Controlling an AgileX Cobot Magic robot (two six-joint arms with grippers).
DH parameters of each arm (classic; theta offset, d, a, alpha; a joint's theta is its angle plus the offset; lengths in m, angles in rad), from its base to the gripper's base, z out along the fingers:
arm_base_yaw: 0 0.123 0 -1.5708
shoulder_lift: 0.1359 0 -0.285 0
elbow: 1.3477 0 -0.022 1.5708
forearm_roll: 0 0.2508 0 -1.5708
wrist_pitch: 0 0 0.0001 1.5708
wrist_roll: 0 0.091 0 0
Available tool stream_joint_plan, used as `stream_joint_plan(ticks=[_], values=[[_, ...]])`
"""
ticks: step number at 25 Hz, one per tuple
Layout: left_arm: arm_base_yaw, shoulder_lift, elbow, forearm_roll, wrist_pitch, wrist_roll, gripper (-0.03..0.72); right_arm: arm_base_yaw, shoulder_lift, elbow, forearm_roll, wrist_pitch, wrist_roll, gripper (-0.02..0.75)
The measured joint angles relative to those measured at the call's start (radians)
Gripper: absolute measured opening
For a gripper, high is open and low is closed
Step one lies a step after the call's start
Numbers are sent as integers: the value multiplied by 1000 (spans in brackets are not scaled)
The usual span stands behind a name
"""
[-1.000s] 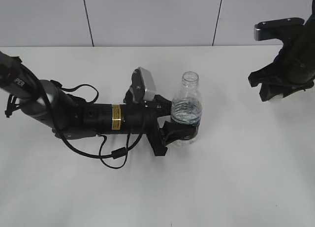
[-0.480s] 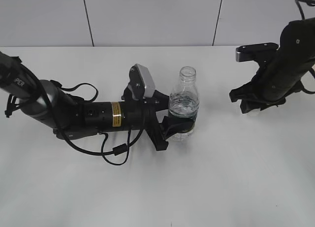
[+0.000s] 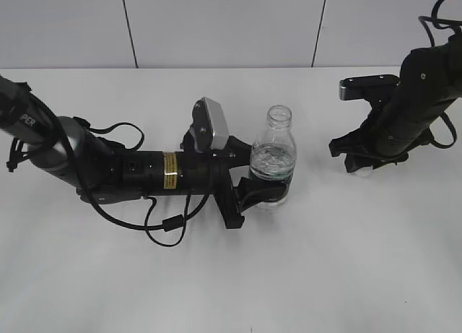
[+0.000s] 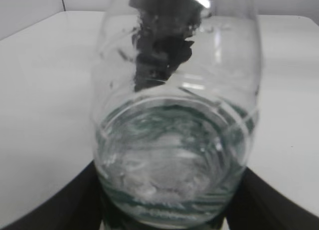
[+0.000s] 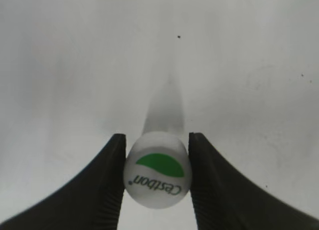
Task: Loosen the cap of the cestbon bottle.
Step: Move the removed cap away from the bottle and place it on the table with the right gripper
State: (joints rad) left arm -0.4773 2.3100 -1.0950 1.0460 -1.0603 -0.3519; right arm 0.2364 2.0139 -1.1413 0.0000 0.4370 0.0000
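Observation:
The cestbon bottle stands upright at the table's middle with an open neck, no cap on it. My left gripper is shut on its lower body; the left wrist view shows the clear bottle filling the frame between the dark jaws. The cap, white with a green half and "Cestbon" lettering, is pinched between my right gripper's two black fingers. In the exterior view my right gripper points down close to the table at the right, well apart from the bottle.
A black cable loops on the white table beside my left arm. A grey panelled wall runs along the table's far edge.
My right arm has moved left and down toward the table with the cap. The bottle and left gripper have shifted only slightly.

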Motion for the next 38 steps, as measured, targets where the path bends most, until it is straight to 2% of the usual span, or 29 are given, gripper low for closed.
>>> stream_joint_plan(ticks=[6,15,21,27,29,35,38], values=[[0,0,0,9,-4,1,417,0,0,0,0,-1,0,315],[0,0,0,11,-5,-33,424,0,0,0,0,-1,0,545],[0,0,0,20,-11,-70,575,0,0,0,0,-1,0,571],[27,0,0,44,-21,-106,595,0,0,0,0,-2,0,570],[61,0,0,93,-30,-127,594,0,0,0,0,-2,0,570],[159,-50,0,363,-11,-275,591,0,-20,-1,0,-2,0,570],[196,-83,0,427,-1,-318,590,0,-34,-1,0,-2,0,570]])
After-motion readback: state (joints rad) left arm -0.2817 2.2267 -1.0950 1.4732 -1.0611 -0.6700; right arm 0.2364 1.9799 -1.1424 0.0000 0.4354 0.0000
